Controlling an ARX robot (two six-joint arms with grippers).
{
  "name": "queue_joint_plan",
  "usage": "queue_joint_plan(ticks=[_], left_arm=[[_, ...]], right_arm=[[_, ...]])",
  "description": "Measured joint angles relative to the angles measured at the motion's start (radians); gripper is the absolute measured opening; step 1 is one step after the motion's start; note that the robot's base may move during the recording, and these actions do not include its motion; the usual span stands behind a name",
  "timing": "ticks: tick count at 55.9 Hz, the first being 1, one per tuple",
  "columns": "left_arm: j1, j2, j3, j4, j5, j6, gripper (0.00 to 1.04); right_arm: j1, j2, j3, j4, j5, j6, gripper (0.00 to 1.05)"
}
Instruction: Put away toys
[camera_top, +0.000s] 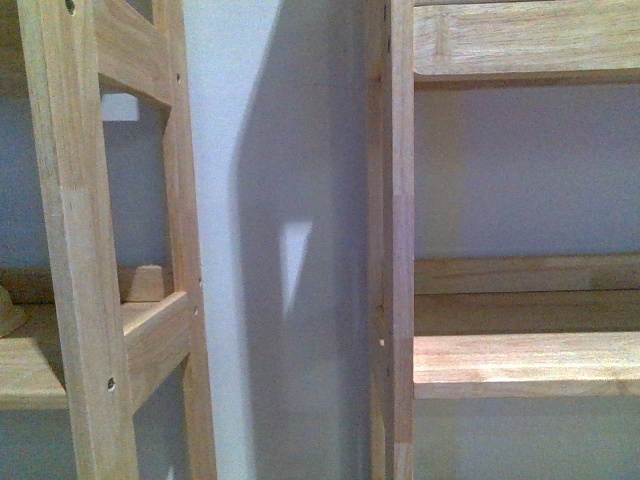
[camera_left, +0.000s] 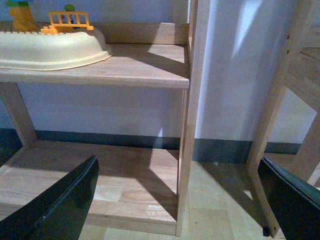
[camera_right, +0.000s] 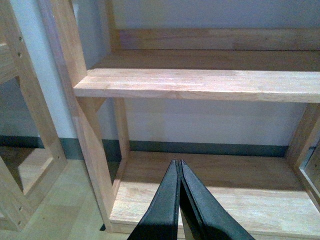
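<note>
The orange-yellow plush animal is out of view in every frame. My left gripper (camera_left: 180, 200) is open and empty, its black fingers (camera_left: 55, 205) wide apart, low in front of the left wooden shelf unit (camera_left: 145, 70). My right gripper (camera_right: 177, 164) is shut on nothing and points at the bottom board (camera_right: 225, 195) of the right wooden shelf unit (camera_right: 200, 82). Neither arm shows in the front view.
A cream plastic basin (camera_left: 50, 47) sits on the left unit's shelf, with an orange plastic fence piece (camera_left: 70, 21) and a yellow and green figure (camera_left: 21, 15) on top of it. A white wall strip (camera_top: 280, 250) separates the two units' posts (camera_top: 395, 250). The floor (camera_left: 215, 200) is pale wood.
</note>
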Motion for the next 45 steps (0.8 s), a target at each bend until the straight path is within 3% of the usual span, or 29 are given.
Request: queue_joint_plan(ticks=[34, 37, 45], left_arm=[[0.000, 0.000, 0.000, 0.000, 0.000, 0.000, 0.98], [0.000, 0.000, 0.000, 0.000, 0.000, 0.000, 0.98], [0.000, 0.000, 0.000, 0.000, 0.000, 0.000, 0.98]], right_arm=[[-0.002, -0.057, -0.055, 0.009, -0.002, 0.000, 0.03], [-0.002, -0.057, -0.055, 0.009, -0.002, -0.002, 0.10], [-0.002, -0.058, -0.055, 0.009, -0.002, -0.002, 0.41]])
